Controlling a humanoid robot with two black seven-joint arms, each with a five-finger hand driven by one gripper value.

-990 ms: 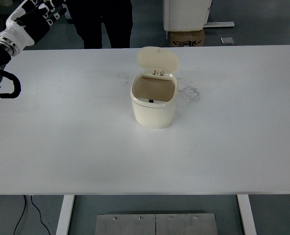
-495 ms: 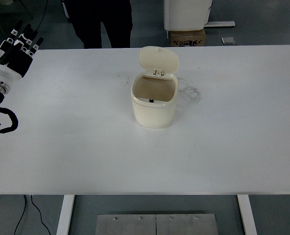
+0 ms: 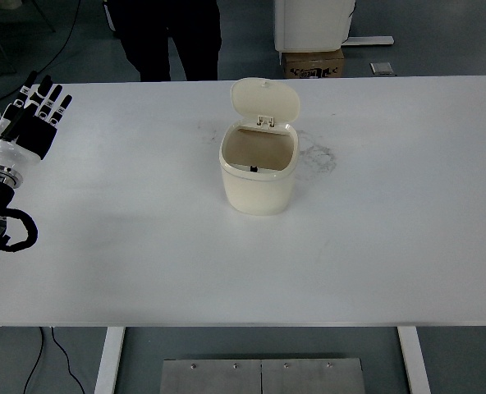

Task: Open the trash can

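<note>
A small cream trash can point(image 3: 258, 174) stands near the middle of the white table point(image 3: 374, 246). Its lid point(image 3: 264, 99) is tipped up and back on its hinge, so the brown inside shows. My left hand point(image 3: 33, 121) hovers at the table's far left edge, well away from the can, with its black fingers point(image 3: 48, 92) stretched out and holding nothing. The right arm does not show.
A person in dark clothes point(image 3: 167, 37) stands behind the table's far edge. A cardboard box point(image 3: 313, 63) and a white unit point(image 3: 313, 23) sit on the floor beyond. Smudges point(image 3: 318, 156) mark the table right of the can.
My left hand has dropped from the upper left corner down and toward me along the table's left edge. The can and its raised lid have not moved.
</note>
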